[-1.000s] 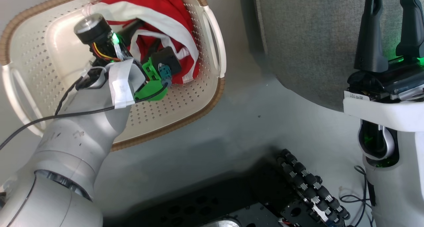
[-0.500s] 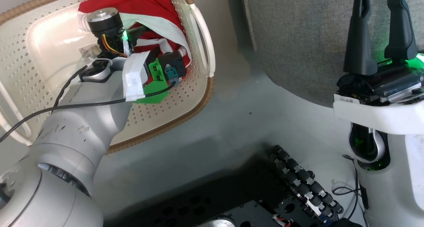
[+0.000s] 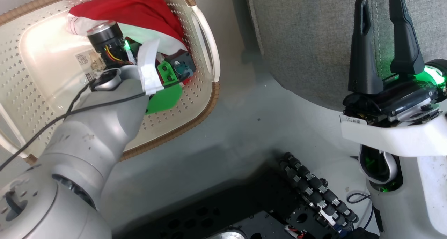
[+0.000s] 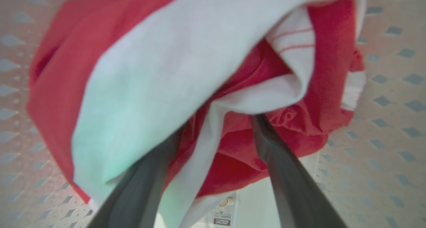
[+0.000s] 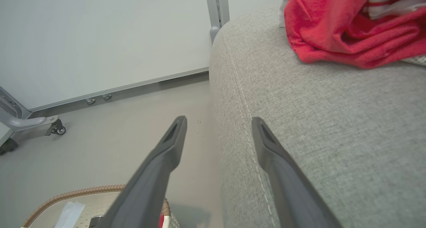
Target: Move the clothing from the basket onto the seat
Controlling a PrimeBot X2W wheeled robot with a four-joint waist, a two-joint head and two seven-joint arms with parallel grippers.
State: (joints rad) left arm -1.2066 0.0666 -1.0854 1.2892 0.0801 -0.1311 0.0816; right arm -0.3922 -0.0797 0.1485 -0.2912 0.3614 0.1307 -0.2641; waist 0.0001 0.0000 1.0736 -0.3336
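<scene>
Clothing (image 4: 186,71) of red with broad white bands lies bunched in the corner of the basket (image 3: 190,104) that faces the seat (image 3: 307,40), heaped up against the perforated wall. We judge it soft, limp and light: it will not keep any shape when lifted, it will sag and trail from whatever point we pinch, and the smooth sports fabric looks likely to slide out of a shallow grip. The best hold, as we read it, is the thick ridge in the middle of the heap, where the white band doubles over a red fold. Several layers taken together there should come up as one bundle, while a single flat layer would slip or leave the rest behind. Our left gripper (image 4: 218,126) stands at just that ridge, its two fingers spread wide and pushed into the folds, one running under the white band, the other against the red crease. Nothing is pinched yet. A lift should go high enough for the hanging tail to clear the brown rim (image 3: 213,96) and the white handle (image 3: 209,43) on the seat side, where loose cloth could catch. A second red garment (image 5: 349,31) lies on the seat already, so we count this task as partly done. Our right gripper (image 5: 218,119) hangs over the stitched edge of the seat, fingers wide apart and empty.
</scene>
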